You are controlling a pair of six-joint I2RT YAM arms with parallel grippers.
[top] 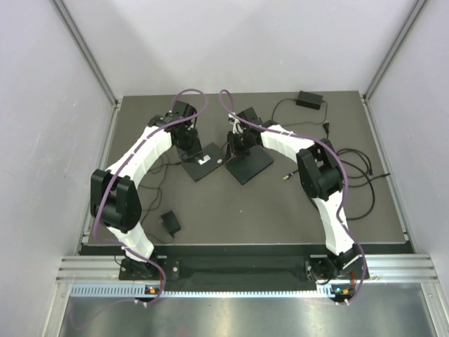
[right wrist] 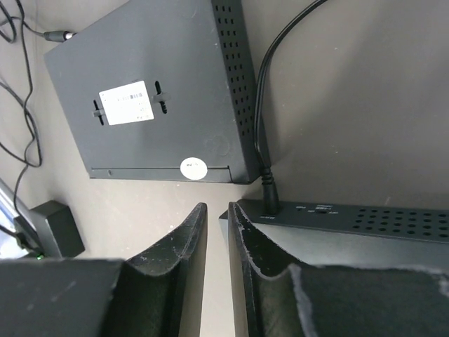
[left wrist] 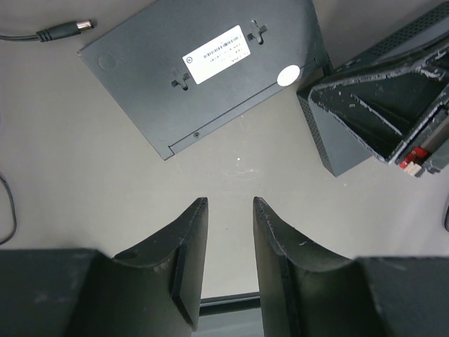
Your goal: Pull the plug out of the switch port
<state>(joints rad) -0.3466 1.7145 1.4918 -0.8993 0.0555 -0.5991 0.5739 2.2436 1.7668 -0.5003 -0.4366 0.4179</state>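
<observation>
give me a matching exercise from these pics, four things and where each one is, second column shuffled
1 loose plug
2 seated plug
3 white label
4 left gripper

a in a port of the near switch
b open, above the other switch
c lying free on the table
d on the underside of the other switch

Pairs: 1-c, 2-a, 3-d, 4-b

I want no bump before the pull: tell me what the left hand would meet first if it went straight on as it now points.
Probably the flat black box with the white label, before any bare table. Depth is unclear from the wrist view.
</observation>
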